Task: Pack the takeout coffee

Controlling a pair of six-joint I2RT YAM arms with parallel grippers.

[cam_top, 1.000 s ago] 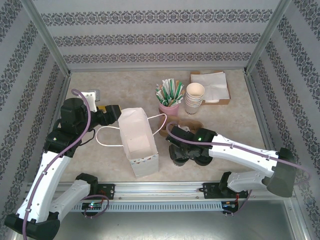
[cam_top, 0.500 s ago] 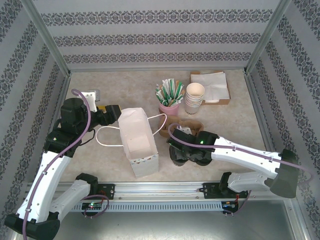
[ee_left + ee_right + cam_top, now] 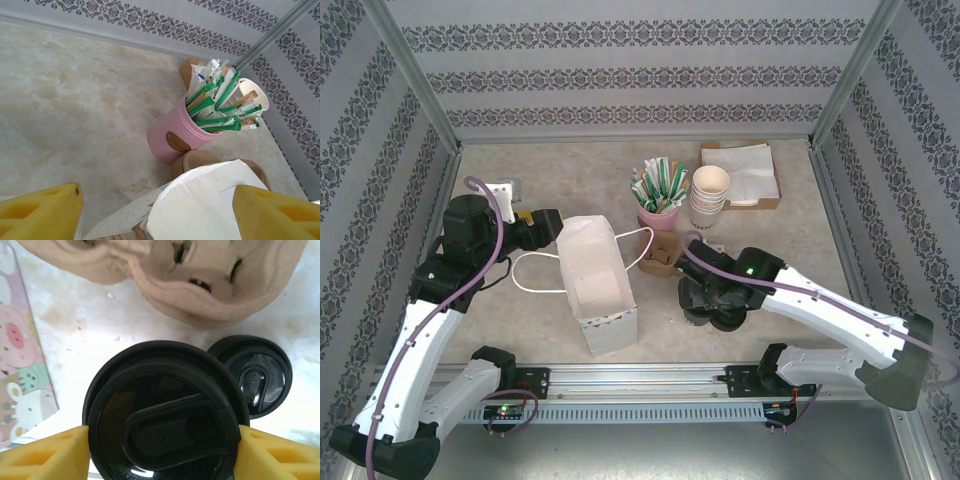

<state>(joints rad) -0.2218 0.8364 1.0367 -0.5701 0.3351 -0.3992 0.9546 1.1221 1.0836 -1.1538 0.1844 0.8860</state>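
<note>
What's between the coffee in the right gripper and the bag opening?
Nothing visible on the direct line. The right gripper clamps the takeout coffee right of the open paper bag, bare table between. The cup carrier sits just beyond that path, the loose lid beside the cup. Only the bag's wall needs clearing.

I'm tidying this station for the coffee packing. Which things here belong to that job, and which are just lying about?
Job: takeout coffee in the right pincer; white paper bag; pulp cup carrier.
Lying about: loose black lid; pink cup of straws; stacked cream cups; napkins.
</note>
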